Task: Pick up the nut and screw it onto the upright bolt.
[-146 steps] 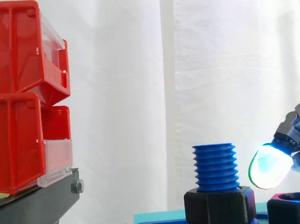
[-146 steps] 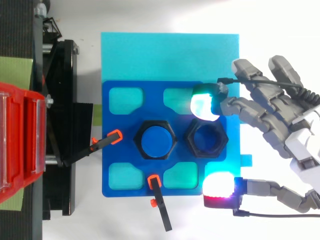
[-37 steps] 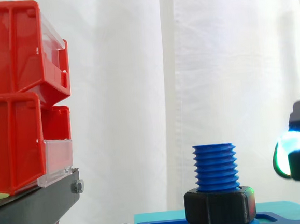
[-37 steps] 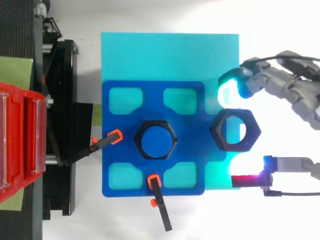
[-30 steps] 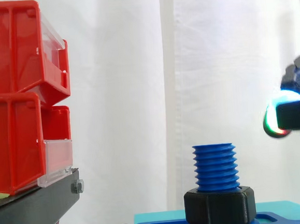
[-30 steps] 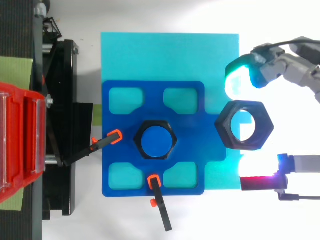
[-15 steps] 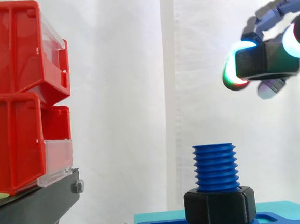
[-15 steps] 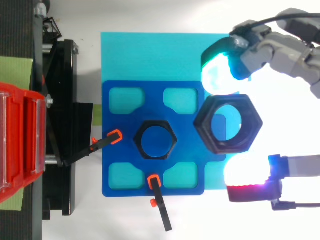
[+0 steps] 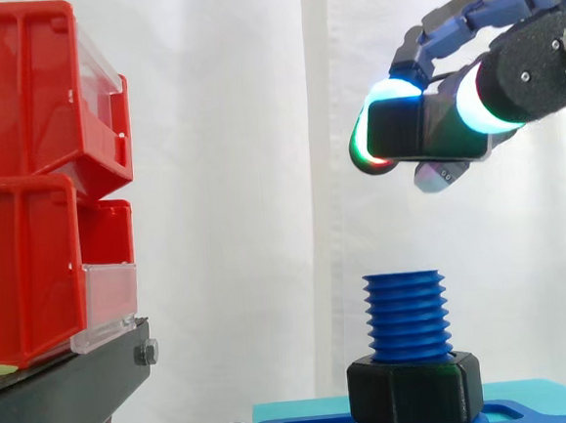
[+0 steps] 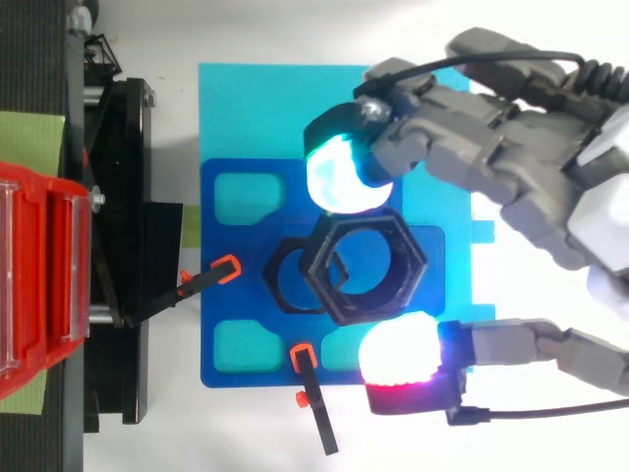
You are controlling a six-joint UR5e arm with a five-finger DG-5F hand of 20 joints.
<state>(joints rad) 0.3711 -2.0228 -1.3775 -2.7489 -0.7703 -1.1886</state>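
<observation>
While your hand (image 10: 491, 147) pinches the black nut (image 9: 409, 130) between its pads, you see it hanging above the bolt (image 9: 406, 314).

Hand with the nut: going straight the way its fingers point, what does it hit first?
Probably the red bins; the hand and nut are above the bolt, so they'd pass over it.

Black hex nut (image 9: 409, 130) aloft, level, slightly right above upright blue bolt (image 9: 406, 316)

Bright, even light; the hand's (image 10: 491, 147) pads (image 10: 397, 352) flare white.
</observation>
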